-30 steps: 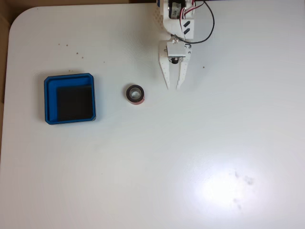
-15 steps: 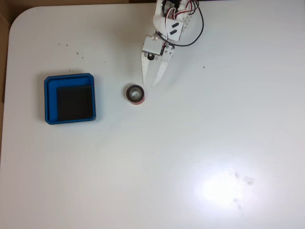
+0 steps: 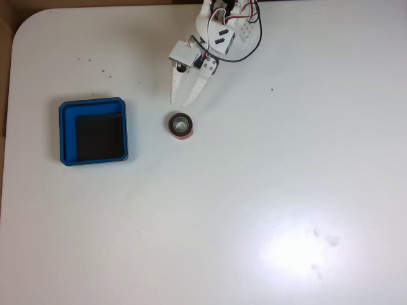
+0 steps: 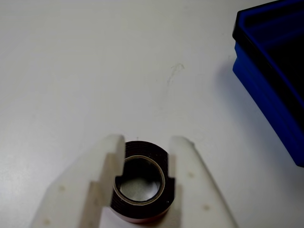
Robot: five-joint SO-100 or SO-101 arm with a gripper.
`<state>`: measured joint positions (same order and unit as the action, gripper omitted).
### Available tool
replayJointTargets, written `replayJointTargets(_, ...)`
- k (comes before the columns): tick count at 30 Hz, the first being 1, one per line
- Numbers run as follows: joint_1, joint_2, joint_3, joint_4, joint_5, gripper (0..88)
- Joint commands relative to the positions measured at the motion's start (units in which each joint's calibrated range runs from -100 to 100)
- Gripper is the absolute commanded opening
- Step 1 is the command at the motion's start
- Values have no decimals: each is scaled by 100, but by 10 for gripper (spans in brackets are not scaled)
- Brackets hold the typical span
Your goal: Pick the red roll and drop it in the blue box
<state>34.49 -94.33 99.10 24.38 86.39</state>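
Wide white surface [image 3: 267, 190], mostly bare, a bright glare patch low on the right of the fixed view and a few dark specks near the top left. Over on the left of that view sits the blue box [image 3: 93, 131], shallow, thick-rimmed, black floor showing, nothing inside it. The arm [image 3: 219, 28] reaches in from the top edge, white links and a loop of black cable, wrist angled down and to the left. At its end the jaws [image 3: 179, 103] are parted, holding nothing, both pale fingers pointing at the target. And there's the target: the red roll [image 3: 180, 125], lying flat on the surface just below the fingertips, well apart from the box, between it and the arm. The wrist view tells it closer: the roll [image 4: 140, 183] sits framed between the two white fingers [image 4: 199, 190], dark top face and pale hollow centre up, the box's corner [image 4: 266, 80] off to the upper right. Whether the fingers already flank the roll or hang above it, hard to call from here. This looks like the approach-to-grasp step, the pick not yet made. Next call, I'd say: drop straight down so the fingers straddle the ring, squeeze across its red sides, then lift and carry it across to the box.
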Motion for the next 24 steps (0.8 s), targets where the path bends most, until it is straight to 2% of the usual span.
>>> replayJointTargets(1, 64, 1, 81, 202, 3, 27)
replayJointTargets(8, -44, -49, -108, 1893, 38, 27)
replayJointTargets(24, -210, 1, -81, 1976, 20, 27)
